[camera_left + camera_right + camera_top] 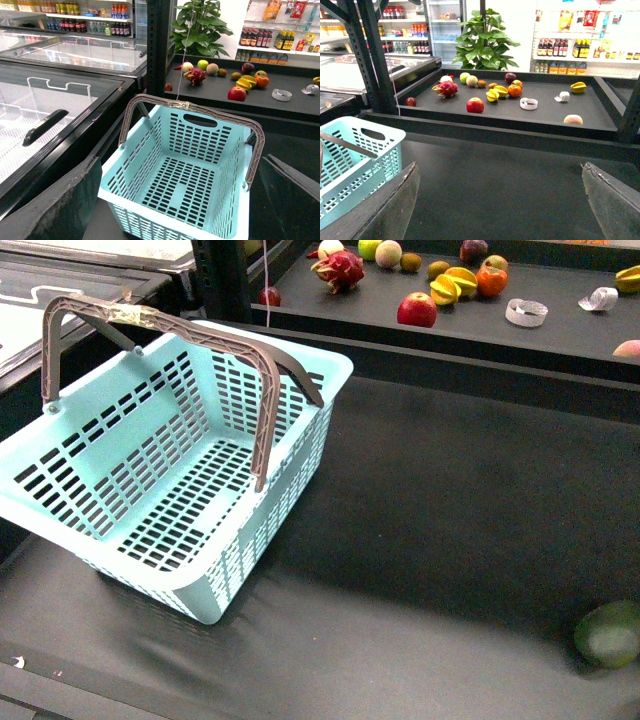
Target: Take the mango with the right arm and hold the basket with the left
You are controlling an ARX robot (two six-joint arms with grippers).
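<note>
- While both arms are empty, the left gripper (180, 167) hangs short of the pale turquoise slotted plastic basket (200, 142), fingers spread wide. The right gripper (499, 167) is likewise spread.
- Basket empty on the dark matte counter (430, 540), handles raised, one taped grey-brown handle (130, 312).
- Mango: likeliest the dark green round fruit on the counter right of the basket, well apart from it.
- Judgement: the left should grip the rim or a handle squarely first. The right should then go down to the counter and close gently across the fruit's narrow width, since smooth skin may slip.
- Ignore the fruit on the black display shelf beyond the basket.
- Writing: the store bottles and packets behind the basket carry labels, none legible.
</note>
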